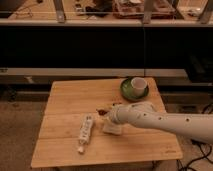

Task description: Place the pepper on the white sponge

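Observation:
My gripper (109, 115) is at the end of the white arm (160, 121) that reaches in from the right over the middle of the wooden table (65, 100). A small reddish pepper (102, 111) shows right at the gripper's left tip; I cannot tell whether it is held. The white sponge (113, 129) lies flat on the table just below the gripper, partly covered by the arm. The pepper sits a little above and left of the sponge in the view.
A long narrow white tube-like object (85, 133) lies left of the sponge, pointing toward the front edge. A green plate (124, 88) with a white cup (138, 85) stands at the back right corner. Dark shelving runs behind the table.

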Tool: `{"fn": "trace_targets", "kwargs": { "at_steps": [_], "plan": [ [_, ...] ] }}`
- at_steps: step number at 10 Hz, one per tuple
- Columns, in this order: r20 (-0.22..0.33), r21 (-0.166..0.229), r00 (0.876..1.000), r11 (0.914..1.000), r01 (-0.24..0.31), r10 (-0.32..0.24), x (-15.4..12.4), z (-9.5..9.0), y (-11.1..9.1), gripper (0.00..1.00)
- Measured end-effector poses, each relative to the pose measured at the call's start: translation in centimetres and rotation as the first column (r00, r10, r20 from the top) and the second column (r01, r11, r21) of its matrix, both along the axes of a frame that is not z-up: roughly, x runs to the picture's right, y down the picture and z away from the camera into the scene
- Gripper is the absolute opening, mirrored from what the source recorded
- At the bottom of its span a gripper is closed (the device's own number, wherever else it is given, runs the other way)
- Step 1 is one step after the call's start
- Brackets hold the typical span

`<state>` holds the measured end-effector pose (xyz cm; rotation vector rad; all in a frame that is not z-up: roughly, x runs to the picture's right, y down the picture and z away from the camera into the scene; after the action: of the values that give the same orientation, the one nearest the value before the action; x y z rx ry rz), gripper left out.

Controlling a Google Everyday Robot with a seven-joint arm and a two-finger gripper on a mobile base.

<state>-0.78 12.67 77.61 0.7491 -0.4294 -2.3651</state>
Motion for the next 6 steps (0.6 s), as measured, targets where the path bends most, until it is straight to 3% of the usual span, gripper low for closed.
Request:
{"fn": "trace_targets", "kwargs": {
  "at_steps": [1, 3, 5, 6],
  "plan": [
    [0.012, 0.007, 1.000, 0.9999, 0.008, -0.009, -0.2, 0.1, -0.2, 0.00],
    [0.035, -0.004, 0.996, 0.9961, 0.088, -0.088, 0.6, 0.1, -0.2, 0.00],
    [-0.001, -0.061, 0.983, 0.9814, 0.182, -0.183, 3.3, 0.6, 0.3, 0.00],
    [-0.023, -0.087, 0.979, 0.9759, 0.200, -0.203, 4.5, 0.8, 0.3, 0.00]
  ]
}}
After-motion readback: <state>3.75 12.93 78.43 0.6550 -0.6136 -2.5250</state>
